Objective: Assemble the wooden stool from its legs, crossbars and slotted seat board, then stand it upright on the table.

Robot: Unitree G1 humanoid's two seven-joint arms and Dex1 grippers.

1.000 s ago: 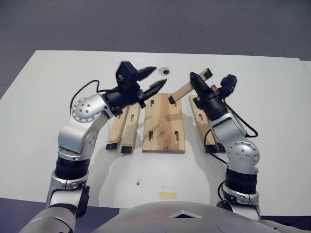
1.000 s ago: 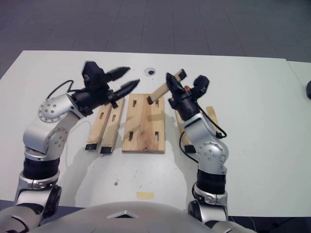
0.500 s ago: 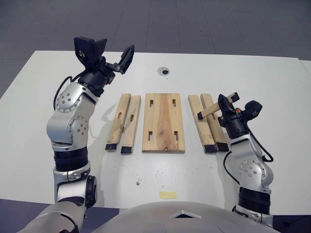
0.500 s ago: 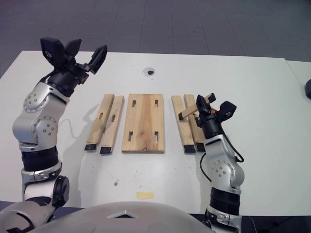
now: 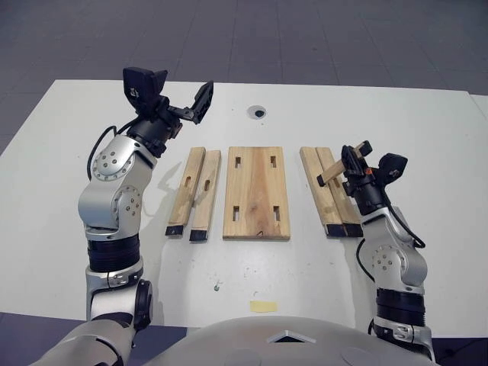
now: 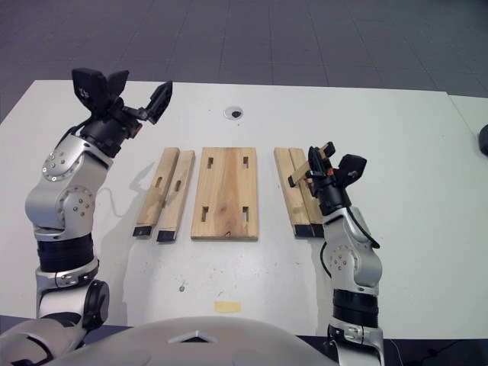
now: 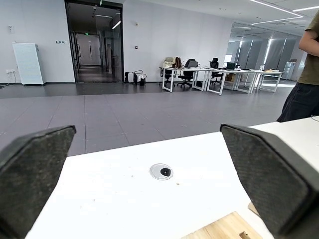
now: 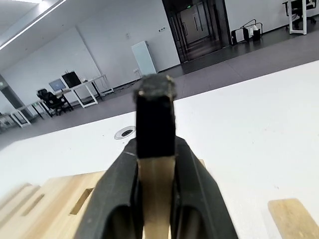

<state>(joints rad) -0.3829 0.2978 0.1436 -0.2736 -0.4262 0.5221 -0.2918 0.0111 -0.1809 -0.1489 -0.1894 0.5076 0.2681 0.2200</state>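
My left gripper [image 5: 184,97] hangs high over the far left part of the white table [image 5: 69,175], fingers [image 7: 269,174] spread wide apart with nothing between them. It sits well apart from every wooden part. In its wrist view the two dark pads frame the small round grommet hole [image 7: 162,172] in the table top.

My right gripper [image 5: 351,162] is pinched on a short pale wooden crossbar with a dark end [image 5: 329,175]. The bar is tilted, its far end raised and its near end dipping toward the middle of the table. In the right wrist view it stands squarely between my two black fingers [image 8: 119,189], dark end [image 8: 155,119] pointing away from the camera.

The crossbar hovers over the right-hand pair of long pale wooden legs with dark tips [image 5: 329,200], which lie flat, side by side and touching. Whether the bar's low end brushes those legs I cannot quite tell; it looks lifted just clear.

The slotted seat board, a pale rectangular plank with four small slots [image 5: 257,192], lies flat in the middle of the table. It rests between the right pair and a second pair of slotted wooden legs [image 5: 195,192] on its left (also flat, a narrow gap between them, dark tips toward me). Neither pair touches the board.

Nearer my body, a small yellow scrap of tape [image 5: 264,306] is stuck to the table, with a tiny dark speck [image 5: 216,287] beside it.
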